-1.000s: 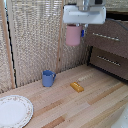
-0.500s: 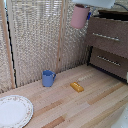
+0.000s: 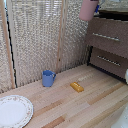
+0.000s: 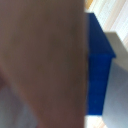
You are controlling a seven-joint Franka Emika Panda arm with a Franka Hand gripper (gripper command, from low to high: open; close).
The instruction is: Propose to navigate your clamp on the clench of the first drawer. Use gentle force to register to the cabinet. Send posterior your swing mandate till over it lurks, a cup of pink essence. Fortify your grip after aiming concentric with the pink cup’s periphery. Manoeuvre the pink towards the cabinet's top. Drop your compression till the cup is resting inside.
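The pink cup (image 3: 88, 10) hangs high at the top edge of the exterior view, just off the cabinet's (image 3: 120, 47) upper left corner and above the first drawer (image 3: 102, 29). My clamp (image 3: 95, 5) is shut on its rim; only a dark bit of it shows, the arm being out of frame. Below the cup, the clench (image 3: 105, 36) runs as a silver bar across the drawer front. In the wrist view the blurred pink cup (image 4: 42, 60) fills most of the picture, with one blue fingertip (image 4: 100, 65) pressed against its side.
A blue mug (image 3: 48, 78) stands on the wooden table by the slatted screen. A small yellow block (image 3: 76, 86) lies near the middle. A white plate (image 3: 14, 111) sits at the front left. The lower drawer has its own handle (image 3: 108, 60).
The pink cup has risen and moved to the exterior view's right, toward the cabinet's top. The white arm block has left the frame.
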